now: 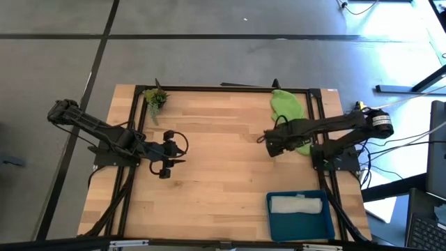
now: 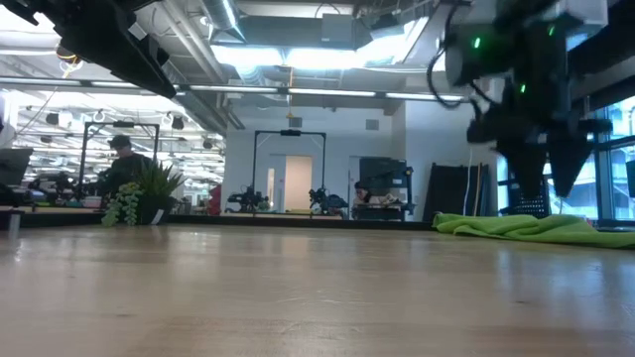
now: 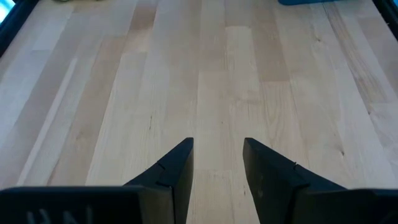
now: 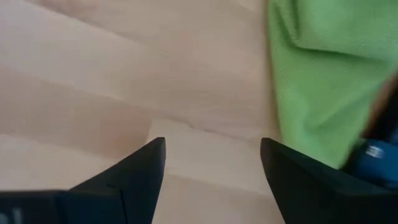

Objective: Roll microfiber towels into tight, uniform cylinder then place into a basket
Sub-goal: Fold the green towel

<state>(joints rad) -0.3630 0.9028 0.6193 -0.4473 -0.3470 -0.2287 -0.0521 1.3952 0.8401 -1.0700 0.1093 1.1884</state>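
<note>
Lime green towel (image 1: 289, 111) lies crumpled, unrolled, at the wooden counter's (image 1: 223, 174) far right. Pale rolled towel (image 1: 298, 205) sits in the teal plastic basket (image 1: 300, 223) at the near right. Right tool (image 1: 268, 145), released and empty, hovers beside the green towel's edge. Left tool (image 1: 167, 155), released, waits over bare planks. Leafy plant sprig (image 1: 155, 98) lies at the far left corner.

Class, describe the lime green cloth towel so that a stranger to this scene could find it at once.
Start at the light wooden table and go to its far right corner. There lies the lime green cloth towel, loose and rumpled. The pale towel sits rolled in the teal-blue plastic basket.
</note>
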